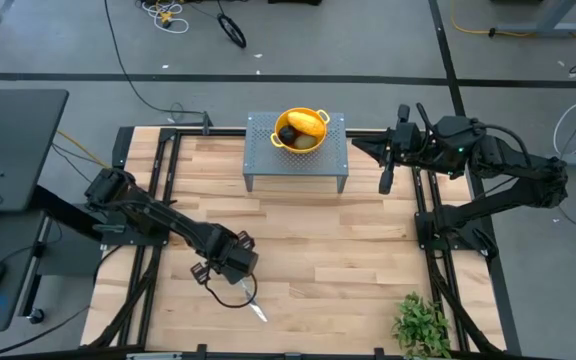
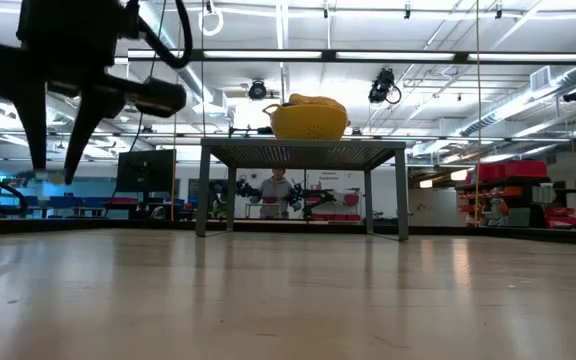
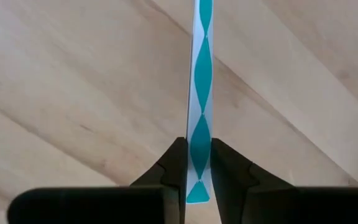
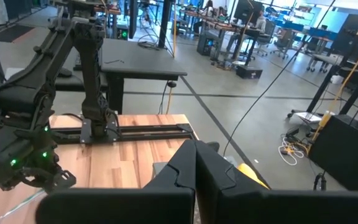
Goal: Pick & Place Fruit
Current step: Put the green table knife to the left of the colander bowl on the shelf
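- The left gripper (image 1: 240,283) hangs over the tabletop (image 1: 318,250) near its front edge, left of centre, fingers (image 3: 173,165) pinched narrow on the knife (image 3: 199,112).
- In the left wrist view the blade, patterned teal and white, stands edge-on between the 2 fingers.
- The fruit (image 1: 302,128) lies in a yellow bowl (image 1: 289,142) on a grey perforated stand (image 1: 258,150) at the middle of the tabletop's back edge: a yellow-orange piece on top, darker pieces beside it.
- The right gripper (image 1: 387,182) waits at the back right corner, just right of the stand, fingers closed on nothing.
- A leafy plant (image 1: 423,322) sits at the front right corner.
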You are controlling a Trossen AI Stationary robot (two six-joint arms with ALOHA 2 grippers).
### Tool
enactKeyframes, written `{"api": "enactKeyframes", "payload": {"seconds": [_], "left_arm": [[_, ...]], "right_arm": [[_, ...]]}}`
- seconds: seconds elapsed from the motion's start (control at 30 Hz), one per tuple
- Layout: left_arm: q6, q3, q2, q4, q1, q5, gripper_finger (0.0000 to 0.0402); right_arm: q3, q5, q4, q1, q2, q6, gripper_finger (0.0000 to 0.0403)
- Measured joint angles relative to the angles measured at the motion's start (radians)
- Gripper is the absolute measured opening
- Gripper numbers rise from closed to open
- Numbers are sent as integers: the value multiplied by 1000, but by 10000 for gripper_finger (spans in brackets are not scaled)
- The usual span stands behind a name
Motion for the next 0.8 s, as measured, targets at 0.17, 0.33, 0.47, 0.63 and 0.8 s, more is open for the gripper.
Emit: {"api": "enactKeyframes", "payload": {"seconds": [0.17,0.33,0.47,0.63,0.8], "left_arm": [[-14,57,-1,-77,0,-1,55],[-14,78,-1,-92,0,-4,53],[-22,79,-1,-92,0,-6,55],[-52,79,-16,-117,0,-6,53],[-95,79,-83,-127,5,-36,55]], "right_arm": [[0,0,20,0,0,0,0],[0,0,29,0,0,0,0],[0,0,29,0,0,0,0],[0,0,30,2,0,0,0],[0,-39,30,2,-5,0,0]]}}
